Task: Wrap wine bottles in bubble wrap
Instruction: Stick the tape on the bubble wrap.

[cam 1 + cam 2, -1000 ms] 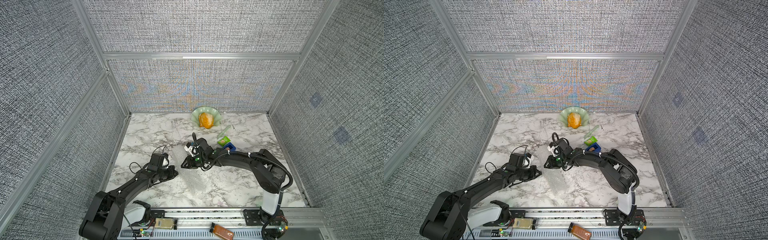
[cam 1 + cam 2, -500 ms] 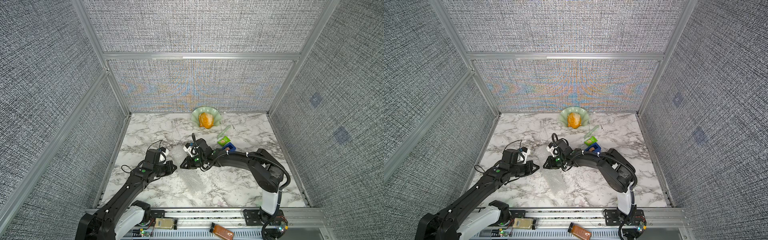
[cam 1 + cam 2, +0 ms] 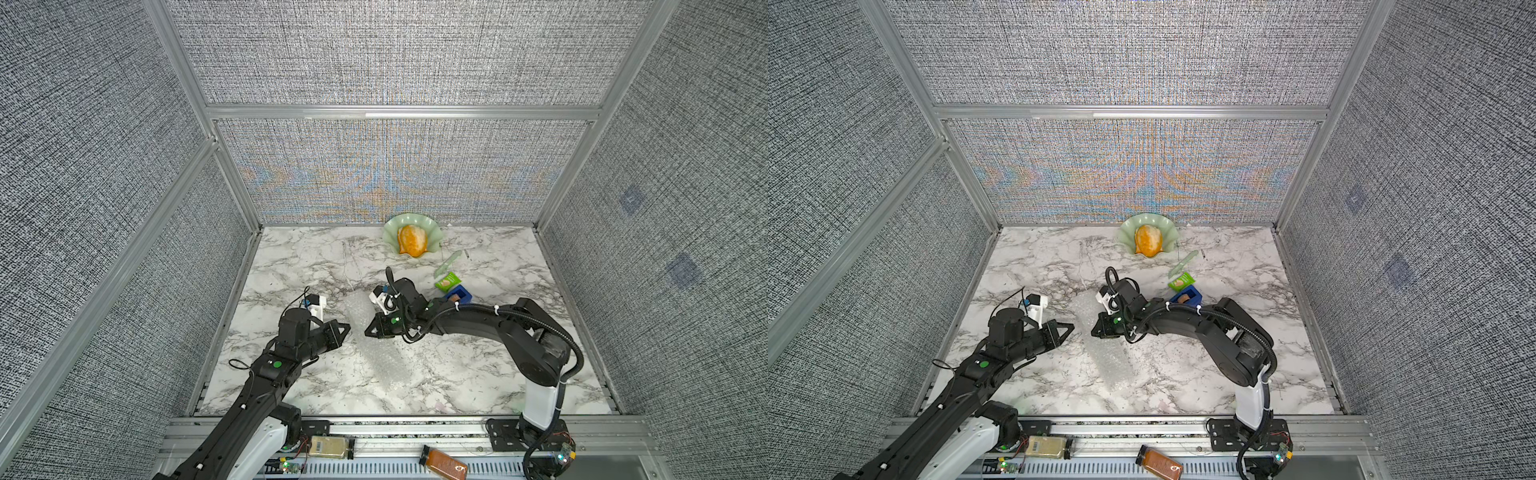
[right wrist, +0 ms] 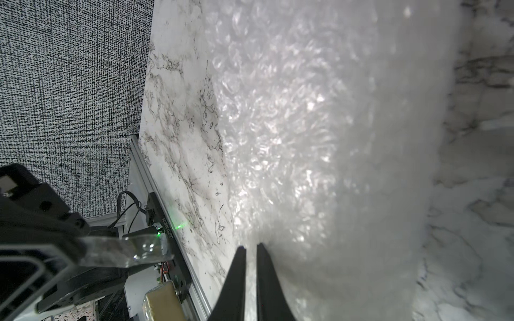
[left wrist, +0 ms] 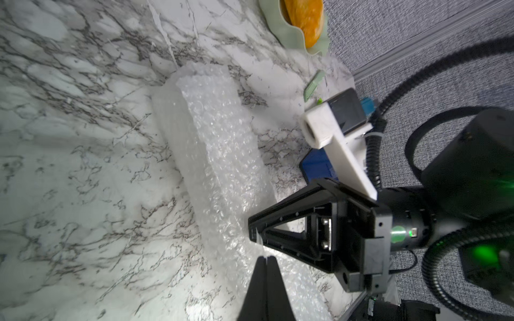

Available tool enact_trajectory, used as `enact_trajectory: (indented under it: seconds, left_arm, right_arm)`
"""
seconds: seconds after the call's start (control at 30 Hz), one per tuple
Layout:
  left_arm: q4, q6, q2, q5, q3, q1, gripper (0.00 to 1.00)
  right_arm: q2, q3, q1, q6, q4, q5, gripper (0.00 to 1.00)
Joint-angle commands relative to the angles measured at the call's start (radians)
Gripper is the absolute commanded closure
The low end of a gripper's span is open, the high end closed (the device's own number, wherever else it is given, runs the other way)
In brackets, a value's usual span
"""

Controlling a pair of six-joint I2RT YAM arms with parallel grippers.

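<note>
Right end effector [image 3: 366,332] is pinched almost shut on an edge of the bubble wrap [image 3: 376,353], a long, crinkly, whitish, translucent bundle lying on the marble-patterned tabletop [image 3: 457,374], its contents hidden. Left end effector [image 3: 347,328] is fully closed beside the bundle's opposite side; contact is unclear.

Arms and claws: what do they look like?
The left arm and right arm are black with white base links and green lights. Left claw and right claw are black triangular frames with white camera mounts. Black corrugated conduit runs along the right arm.
</note>
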Motion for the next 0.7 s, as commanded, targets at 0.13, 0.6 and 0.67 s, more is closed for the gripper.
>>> enact_trajectory:
  seconds: [0.13,0.6,0.67]
  left_arm:
    - [0.229,-0.110,0.048,0.055,-0.056,0.003,1.00]
    - [0.486,-0.290,0.173,0.071,-0.151,0.002,1.00]
    - [0.517,-0.309,0.189,0.076,-0.159,0.003,1.00]
  right_arm:
    - [0.006,-0.010,0.001,-0.009,-0.123,0.054,0.95]
    - [-0.012,-0.035,0.000,0.000,-0.074,0.054,1.00]
    - [-0.013,-0.038,0.001,0.002,-0.069,0.054,1.00]
